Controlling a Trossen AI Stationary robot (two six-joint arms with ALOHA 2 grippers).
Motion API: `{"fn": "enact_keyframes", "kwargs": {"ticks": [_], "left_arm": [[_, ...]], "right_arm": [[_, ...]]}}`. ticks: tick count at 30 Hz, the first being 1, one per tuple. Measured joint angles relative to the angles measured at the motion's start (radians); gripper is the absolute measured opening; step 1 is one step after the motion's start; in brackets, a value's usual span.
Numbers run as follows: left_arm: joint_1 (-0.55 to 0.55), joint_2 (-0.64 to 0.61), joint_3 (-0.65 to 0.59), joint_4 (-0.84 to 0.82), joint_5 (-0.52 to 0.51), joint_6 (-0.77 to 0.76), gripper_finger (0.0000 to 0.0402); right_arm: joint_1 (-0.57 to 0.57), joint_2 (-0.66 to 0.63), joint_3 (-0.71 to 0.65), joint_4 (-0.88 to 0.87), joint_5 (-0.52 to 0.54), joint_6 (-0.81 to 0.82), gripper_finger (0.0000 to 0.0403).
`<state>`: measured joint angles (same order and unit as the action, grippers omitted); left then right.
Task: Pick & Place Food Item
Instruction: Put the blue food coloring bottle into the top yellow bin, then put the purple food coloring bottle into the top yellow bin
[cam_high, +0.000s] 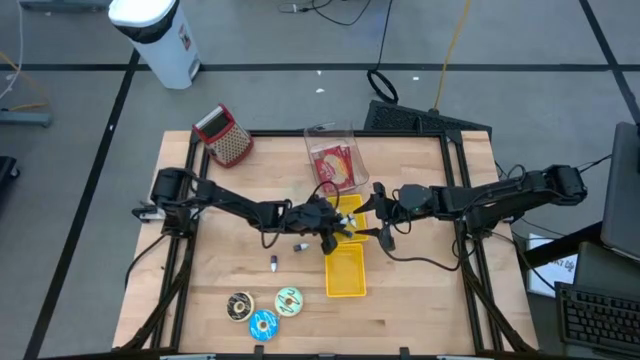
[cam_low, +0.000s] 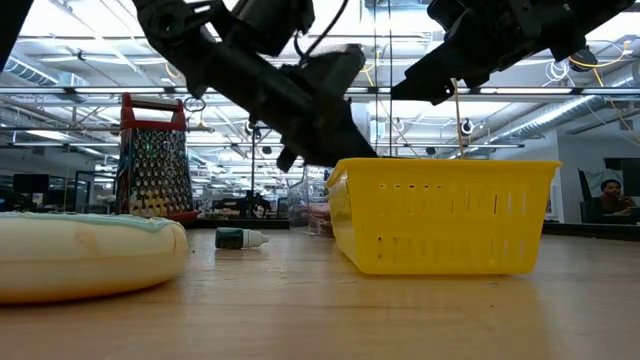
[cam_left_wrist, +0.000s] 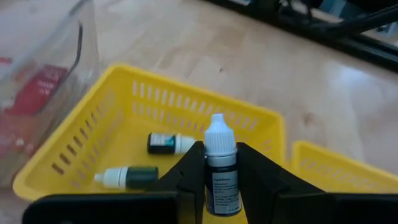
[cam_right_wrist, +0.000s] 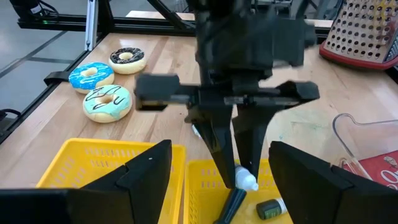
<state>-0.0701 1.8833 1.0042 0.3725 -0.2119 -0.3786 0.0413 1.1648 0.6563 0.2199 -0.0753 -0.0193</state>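
Observation:
My left gripper (cam_left_wrist: 221, 155) is shut on a small dropper bottle (cam_left_wrist: 221, 168) with a white cap and a dark label. It hovers over a yellow basket (cam_left_wrist: 186, 93) at the table's middle. Two more such bottles (cam_left_wrist: 165, 143) (cam_left_wrist: 127, 176) lie on that basket's floor. My right gripper (cam_high: 382, 225) stands open just to the right of the basket, facing the left gripper, with nothing between its fingers. Two further bottles (cam_high: 298, 245) (cam_high: 273, 263) lie on the table to the left of the baskets. My left gripper pinches the bottle's dark body (cam_left_wrist: 222, 186) between its two fingers (cam_left_wrist: 189, 171). The bottle lies along the fingers, and its white cap (cam_left_wrist: 218, 134) sticks out past their tips. The fingers slant down from the table's left, so the cap (cam_right_wrist: 247, 180) points down into the basket.
A second yellow basket (cam_high: 346, 272) sits right next to the first on its near side. A clear container (cam_high: 335, 160) with a red packet stands behind them, and a red-framed grater (cam_high: 225, 135) at the far left. Three iced doughnuts (cam_high: 263, 312) lie near the front edge.

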Motion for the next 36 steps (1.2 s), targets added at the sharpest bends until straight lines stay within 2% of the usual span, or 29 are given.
{"fn": "enact_keyframes", "kwargs": {"ticks": [7, 18, 25, 29, 36], "left_arm": [[0.004, 0.027, 0.0, 0.0, 0.001, -0.017, 0.0072], [0.004, 0.027, 0.0, 0.106, 0.002, -0.019, 0.011], [0.005, 0.023, 0.0, 0.086, 0.011, -0.009, 0.0162], [0.005, -0.052, -0.001, -0.023, 0.107, 0.083, 0.0201], [-0.059, -0.284, 0.001, -0.515, 0.108, -0.008, 0.0225]], "right_arm": [[0.0, 0.0, 0.0, 0.0, 0.0, 0.0, 0.0256], [0.0, 0.0, 0.0, 0.0, 0.0, -0.002, 0.0256], [0.0, 0.0, 0.0, 0.0, 0.0, 0.0, 0.0256], [0.0, 0.0, 0.0, -0.007, 0.0, 0.0, 0.0256], [0.0, 0.0, 0.0, -0.016, 0.0, 0.0, 0.0256]]}}
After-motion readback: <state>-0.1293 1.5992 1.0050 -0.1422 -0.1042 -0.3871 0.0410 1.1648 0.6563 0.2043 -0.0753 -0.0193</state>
